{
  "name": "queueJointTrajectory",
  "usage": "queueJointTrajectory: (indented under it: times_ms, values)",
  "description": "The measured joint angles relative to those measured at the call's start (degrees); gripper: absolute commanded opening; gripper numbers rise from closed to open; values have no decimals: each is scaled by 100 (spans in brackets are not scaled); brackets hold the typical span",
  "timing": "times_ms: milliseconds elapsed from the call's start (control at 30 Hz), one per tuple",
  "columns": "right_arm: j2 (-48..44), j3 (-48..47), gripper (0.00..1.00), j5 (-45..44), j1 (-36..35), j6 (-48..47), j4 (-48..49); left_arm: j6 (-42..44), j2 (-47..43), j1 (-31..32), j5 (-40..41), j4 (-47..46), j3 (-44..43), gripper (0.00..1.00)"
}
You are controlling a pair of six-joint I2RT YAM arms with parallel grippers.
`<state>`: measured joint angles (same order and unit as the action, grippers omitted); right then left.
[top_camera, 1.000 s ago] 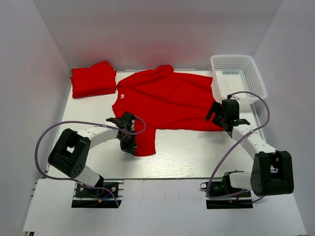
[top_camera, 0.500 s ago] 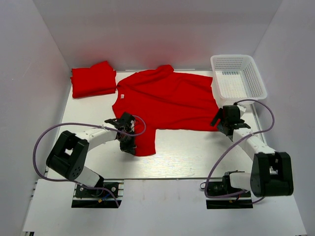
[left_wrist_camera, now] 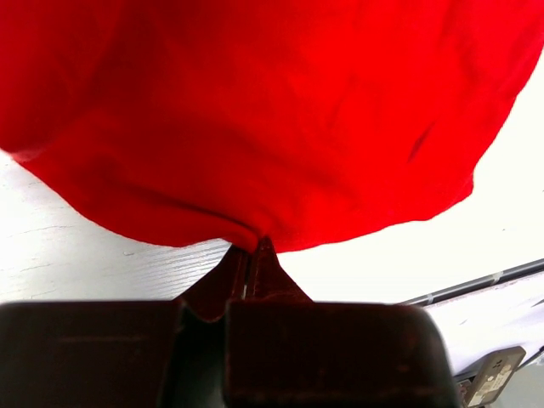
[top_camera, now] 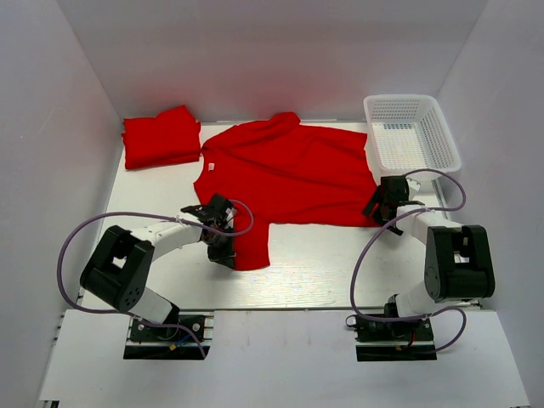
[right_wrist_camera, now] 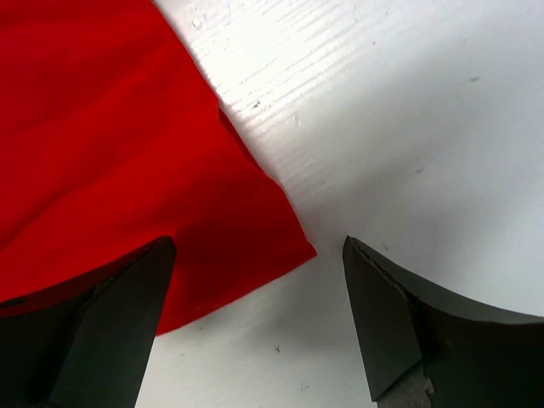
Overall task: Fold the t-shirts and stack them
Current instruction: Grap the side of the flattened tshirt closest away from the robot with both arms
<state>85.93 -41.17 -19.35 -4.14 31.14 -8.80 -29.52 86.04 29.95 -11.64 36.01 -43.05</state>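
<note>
A red t-shirt (top_camera: 285, 174) lies spread flat across the middle of the table, its small white neck label (top_camera: 209, 167) at the left. A second red t-shirt (top_camera: 160, 136) lies folded at the back left. My left gripper (top_camera: 219, 244) is shut on the edge of the spread shirt's near sleeve (left_wrist_camera: 255, 153). My right gripper (top_camera: 380, 210) is open and low over the table, its fingers (right_wrist_camera: 119, 323) either side of the shirt's near right hem corner (right_wrist_camera: 285, 246).
A white mesh basket (top_camera: 411, 136) stands at the back right, just behind my right gripper. White walls close in the table on the left, back and right. The table's front edge (top_camera: 280, 302) runs before the arm bases.
My right gripper has dropped and swung in toward the shirt's near right corner, the arm folding down. My left gripper has stayed shut on the sleeve.
</note>
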Motion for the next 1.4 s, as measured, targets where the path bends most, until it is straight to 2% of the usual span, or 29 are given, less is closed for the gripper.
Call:
queueJointTrajectory:
  times_ms: [33, 100, 133, 167, 233, 267, 367, 533, 700, 833, 1033, 1167, 1267, 1400]
  values:
    - [31, -20, 82, -2, 2, 4, 35, 4, 0, 0, -4, 2, -4, 0]
    - [85, -44, 66, 0, 7, 11, 109, 11, 4, 0, -15, 2, -4, 0]
    - [114, -55, 57, 0, 7, 7, 140, 13, 7, 0, -20, 4, -9, 0]
    - [136, -68, 40, 2, 7, 2, 157, 13, 11, 0, -22, 15, -13, 0]
    - [157, -68, 25, 31, 28, 52, 190, 28, 22, 0, -28, 39, -28, 0]
    - [155, -63, 14, 48, 28, 59, 192, 42, 24, 2, -28, 76, -37, 0]
    - [116, 2, 0, 68, 28, 149, 214, 74, 24, 2, -61, 162, -50, 0]
    - [-398, 385, 0, 98, 31, 146, 46, 170, -129, 22, -310, 507, 83, 0]
    - [-1036, 743, 0, 133, 33, 214, -378, 227, -608, 107, -957, 1139, 411, 0]
    - [-1523, 868, 0, 343, 46, 210, -772, 363, -933, 240, -1316, 1674, 332, 0]
    - [-2028, 898, 0, 511, 66, 166, -1292, 531, -894, 361, -1443, 2092, -129, 0]
    - [-2181, 920, 0, 577, 66, 133, -1504, 673, -581, 365, -1377, 2142, -844, 0]
    - [-2181, 920, 0, 603, 66, 63, -1506, 717, -470, 361, -1139, 1886, -1440, 0]
    - [-2135, 846, 0, 603, 66, -98, -1510, 645, -470, 306, -612, 1377, -1808, 0]
